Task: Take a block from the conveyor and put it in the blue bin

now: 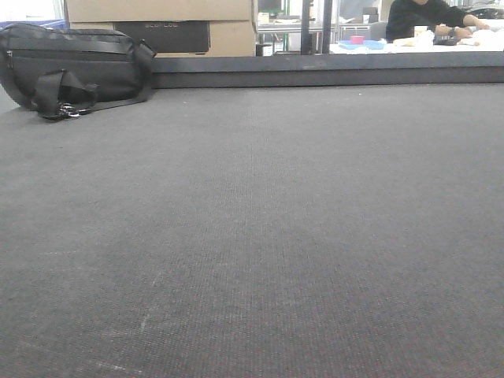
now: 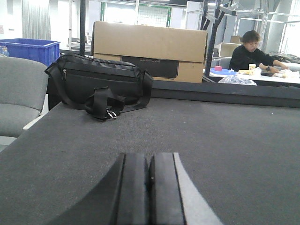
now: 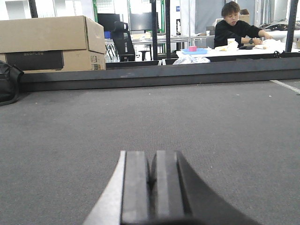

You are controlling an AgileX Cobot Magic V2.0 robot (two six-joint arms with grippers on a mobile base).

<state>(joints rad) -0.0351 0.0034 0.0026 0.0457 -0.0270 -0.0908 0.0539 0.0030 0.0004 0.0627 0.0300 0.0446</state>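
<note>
Exterior front-facing view: a black shoulder bag (image 1: pixel 75 71) is being shown lying at the far left on the conveyor (image 1: pixel 260 236), whose dark grey woven surface is filling nearly the whole frame. Behind the bag a cardboard box (image 1: pixel 157 12) is being shown, and the conveyor's dark raised rim (image 1: pixel 331 75) is being seen running rightward along the far edge. At the far right, beyond the rim, a seated person in black (image 1: pixel 425 17) is being glimpsed at a table.

Left wrist view: the blue bin (image 2: pixel 28 49) is being shown at the far left, off the conveyor and beyond a grey padded seat (image 2: pixel 18 93), well apart from the left gripper (image 2: pixel 150 187). That gripper is being held low over the belt at bottom centre, its two dark pads being pressed together with only a thin seam showing.

Right wrist view: the right gripper (image 3: pixel 152 187) is being held low over the belt at bottom centre, its pads likewise being pressed together.
</note>
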